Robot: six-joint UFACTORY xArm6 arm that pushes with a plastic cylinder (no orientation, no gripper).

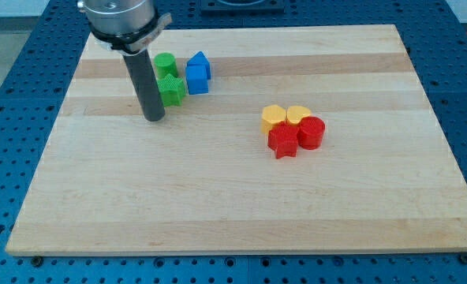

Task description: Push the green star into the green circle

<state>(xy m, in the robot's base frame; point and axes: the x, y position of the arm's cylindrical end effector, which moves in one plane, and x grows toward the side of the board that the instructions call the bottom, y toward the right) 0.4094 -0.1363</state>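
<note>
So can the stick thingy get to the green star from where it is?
Probably yes. My tip sits just to the view's left of the green star, with only bare board between them. The green circle already touches the star on its far side.

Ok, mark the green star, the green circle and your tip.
green star (173, 89): camera view, middle of its top face.
green circle (165, 64): camera view, middle of its top face, just above the star.
my tip (155, 117): camera view, the rod's very end, at the star's lower left.
</note>
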